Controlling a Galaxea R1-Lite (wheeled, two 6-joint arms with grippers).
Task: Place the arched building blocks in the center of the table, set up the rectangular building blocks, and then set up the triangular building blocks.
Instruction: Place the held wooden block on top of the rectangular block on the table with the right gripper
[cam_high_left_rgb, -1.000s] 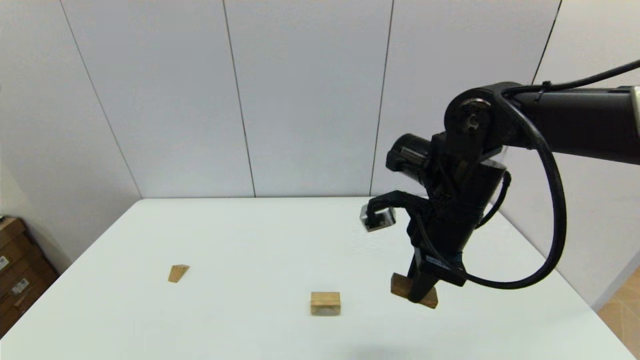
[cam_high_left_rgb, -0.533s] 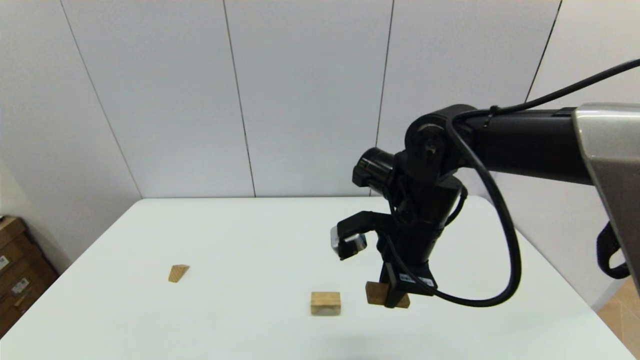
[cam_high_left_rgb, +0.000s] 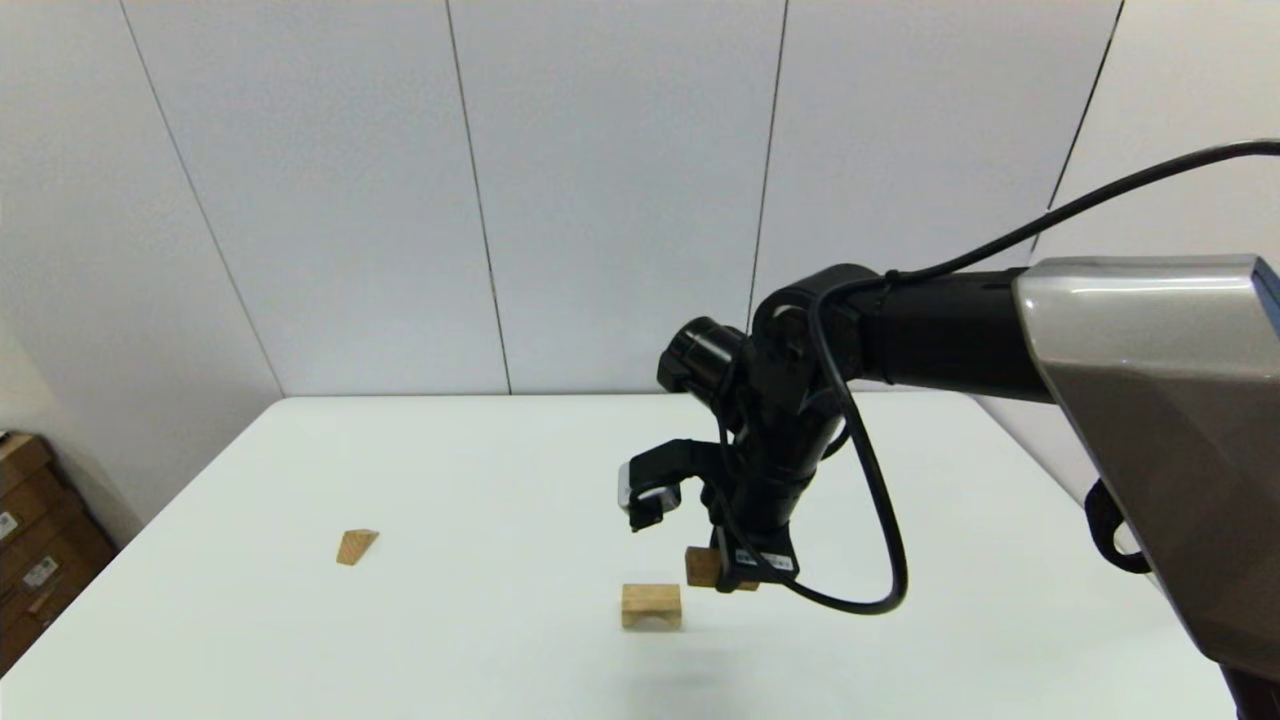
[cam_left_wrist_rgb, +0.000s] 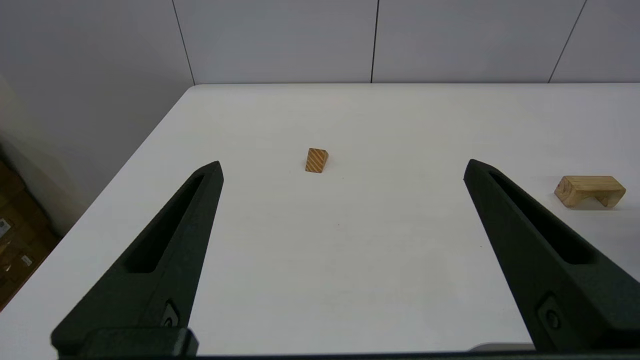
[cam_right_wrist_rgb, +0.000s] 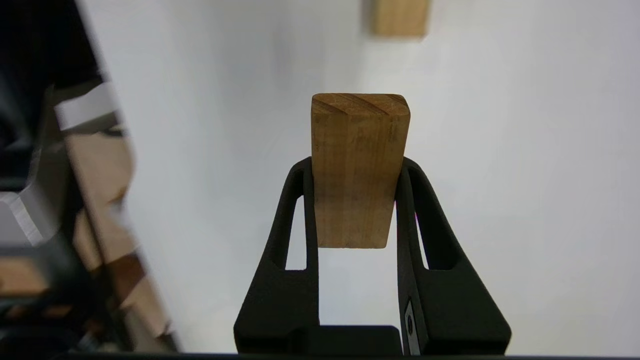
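I'm looking at a plain white tabletop (cam_high_left_rgb: 480, 470) with rounded corners, set against a wall of pale grey panels (cam_high_left_rgb: 610, 190) split by thin vertical seams. Off the tabletop's left edge sit some brown cardboard boxes (cam_high_left_rgb: 35, 545) on the floor.

I count three wooden blocks, one of each kind. The arch (cam_high_left_rgb: 651, 606) rests on the tabletop toward the near edge, about midway between the left and right edges, with its cut-out facing down. The wedge (cam_high_left_rgb: 356, 546) lies alone well off to the left, nearer the left edge, apart from everything else. The slab (cam_high_left_rgb: 703, 567) is off the surface, in my right gripper (cam_high_left_rgb: 737, 572).

There are two arms, and only the right one shows in the head view. It reaches in from the right edge, and its gripper points down and hangs just beside and slightly in front of the arch, not touching it. From the right wrist camera I see its two fingers (cam_right_wrist_rgb: 295, 210) closed against the slab's (cam_right_wrist_rgb: 357, 170) narrow sides, with the slab sticking out past the fingertips; the arch (cam_right_wrist_rgb: 398, 17) is blurred beyond it.

My left gripper (cam_left_wrist_rgb: 342, 170) is parked near the tabletop's near left corner, holding nothing, its fingers (cam_left_wrist_rgb: 165, 260) spread wide. Through that gap I see the wedge (cam_left_wrist_rgb: 316, 160) straight ahead and the arch (cam_left_wrist_rgb: 590, 190) farther off to one side.
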